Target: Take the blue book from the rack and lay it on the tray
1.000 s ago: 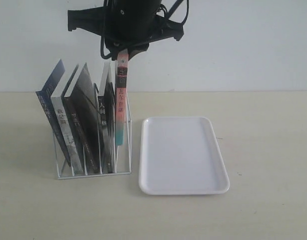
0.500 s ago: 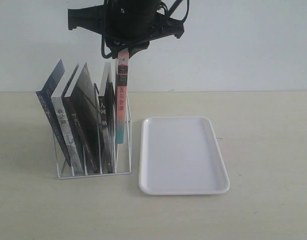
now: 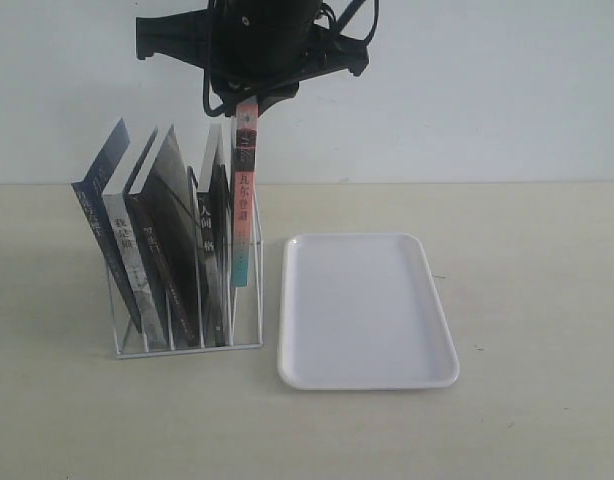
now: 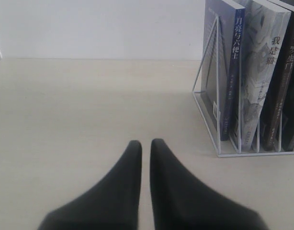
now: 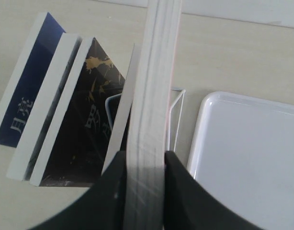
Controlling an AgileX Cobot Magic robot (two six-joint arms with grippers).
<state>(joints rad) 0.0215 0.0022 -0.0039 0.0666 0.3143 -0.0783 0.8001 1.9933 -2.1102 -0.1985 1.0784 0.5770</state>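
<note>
The right jaws are seen pinching the top edge of the pink-and-teal-spined book [image 3: 245, 210], which hangs upright at the right end of the rack [image 3: 187, 349], its lower end apparently not yet clear of the last divider wires. The left jaws are pressed nearly together, empty, low over the surface [image 3: 527, 300] to the left of the rack. The blue book [image 3: 95, 215] is noted in the leftmost slot, leaning left, untouched; its blue spine is confirmed in the left wrist view. The tray [image 3: 367, 383] lies empty just to the right of the rack. Main risk judged: the gripped volume is not the one required, so the wrong book would be laid on the tray if the move is carried through. Second risk: the book is held by a narrow strip at its top only, so a swing toward the tray could let it pivot or slip between the jaws. Third risk: the lower corner could catch a divider wire during a sideways move, and the light rack could be dragged or tipped, with the leaning books spilled.
</note>
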